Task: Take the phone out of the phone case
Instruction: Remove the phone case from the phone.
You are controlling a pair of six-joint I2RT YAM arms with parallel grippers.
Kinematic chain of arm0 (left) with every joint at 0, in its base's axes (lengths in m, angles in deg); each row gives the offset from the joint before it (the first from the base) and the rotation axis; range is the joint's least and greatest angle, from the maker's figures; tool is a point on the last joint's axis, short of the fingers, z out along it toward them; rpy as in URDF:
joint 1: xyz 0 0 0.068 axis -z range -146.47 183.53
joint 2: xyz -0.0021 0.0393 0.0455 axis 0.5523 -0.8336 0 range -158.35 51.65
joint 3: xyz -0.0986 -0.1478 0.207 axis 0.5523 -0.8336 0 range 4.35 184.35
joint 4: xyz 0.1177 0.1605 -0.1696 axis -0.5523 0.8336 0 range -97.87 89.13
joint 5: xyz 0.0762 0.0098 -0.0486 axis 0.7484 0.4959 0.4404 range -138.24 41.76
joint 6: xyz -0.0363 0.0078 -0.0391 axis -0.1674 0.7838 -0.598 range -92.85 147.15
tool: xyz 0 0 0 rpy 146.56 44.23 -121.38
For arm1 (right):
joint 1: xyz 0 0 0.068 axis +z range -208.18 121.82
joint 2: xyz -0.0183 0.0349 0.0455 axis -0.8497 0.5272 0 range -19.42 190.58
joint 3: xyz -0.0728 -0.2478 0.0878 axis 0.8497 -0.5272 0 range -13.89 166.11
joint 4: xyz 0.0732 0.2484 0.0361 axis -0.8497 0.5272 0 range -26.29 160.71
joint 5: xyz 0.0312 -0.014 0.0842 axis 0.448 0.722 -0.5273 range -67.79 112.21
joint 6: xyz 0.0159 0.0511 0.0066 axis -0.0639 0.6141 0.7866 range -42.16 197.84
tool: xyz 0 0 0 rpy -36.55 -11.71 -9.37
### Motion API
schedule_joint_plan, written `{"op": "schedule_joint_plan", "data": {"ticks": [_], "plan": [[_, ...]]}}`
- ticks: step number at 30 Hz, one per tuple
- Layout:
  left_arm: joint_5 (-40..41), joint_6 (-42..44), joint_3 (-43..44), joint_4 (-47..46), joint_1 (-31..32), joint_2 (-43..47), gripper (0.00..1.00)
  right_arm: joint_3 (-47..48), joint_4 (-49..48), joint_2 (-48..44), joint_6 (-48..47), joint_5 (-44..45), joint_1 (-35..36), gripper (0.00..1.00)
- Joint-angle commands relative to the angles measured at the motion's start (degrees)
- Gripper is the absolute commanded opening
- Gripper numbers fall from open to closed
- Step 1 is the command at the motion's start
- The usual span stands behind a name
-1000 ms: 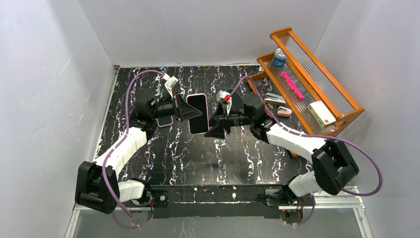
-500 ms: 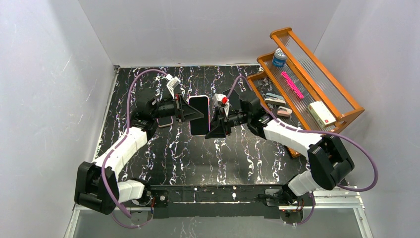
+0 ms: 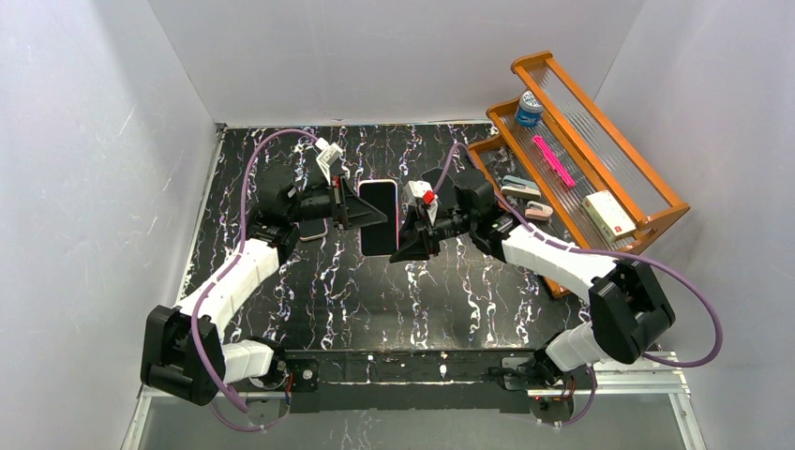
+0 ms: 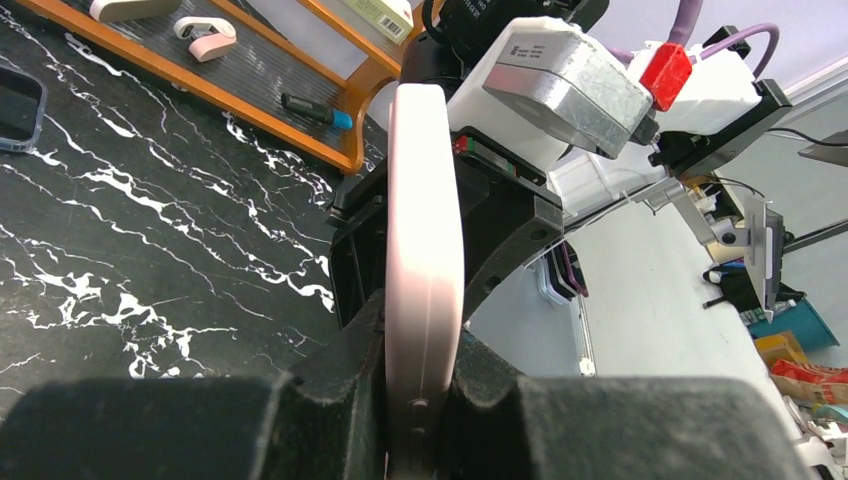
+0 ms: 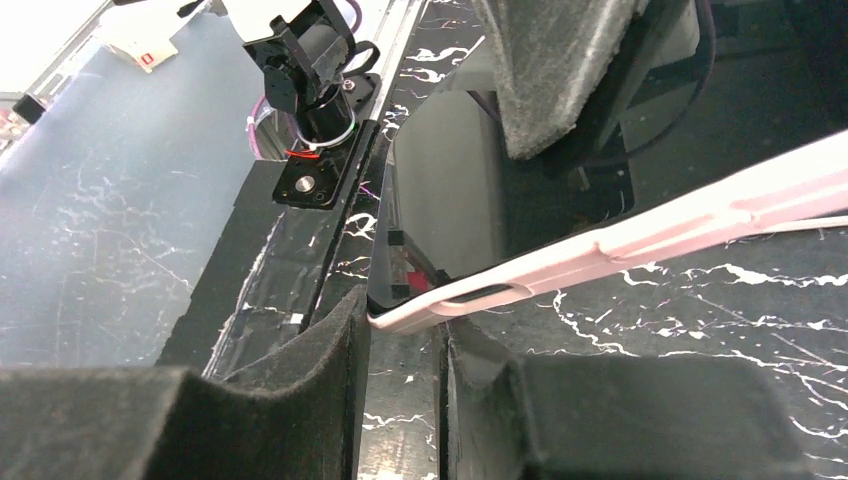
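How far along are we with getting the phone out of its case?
Done: the phone is lifted off the table, held in the air between both arms. In hand: the left tool clamps one edge of the pink case; the right tool is shut on the opposite edge. Left: the separation itself; the phone sits inside the case, with no corner clearly peeled free.

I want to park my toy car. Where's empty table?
Bare table lies in front, between the raised phone and the arm bases, and along the back wall. Crowded: the rack on the right, the other phone lying left.
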Motion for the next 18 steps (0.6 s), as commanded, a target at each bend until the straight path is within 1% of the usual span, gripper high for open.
{"op": "schedule_joint_plan", "data": {"ticks": [1,6,15,18], "plan": [[-0.5,-6.3,3.9,-2.0,0.9,0.6,0.00,3.1,0.6,-1.6,-8.9,1.3,1.0,0.03],[-0.3,-6.9,3.7,-2.0,1.5,0.5,0.00,5.2,3.3,-0.9,-11.7,1.5,1.1,0.02],[-0.1,-9.0,3.9,-2.1,1.8,-0.9,0.00,6.7,3.4,-1.1,-13.8,1.9,1.1,0.03],[0.1,-9.7,4.1,-2.1,1.8,-1.4,0.00,7.1,3.5,-1.4,-14.6,1.7,1.1,0.04]]}}
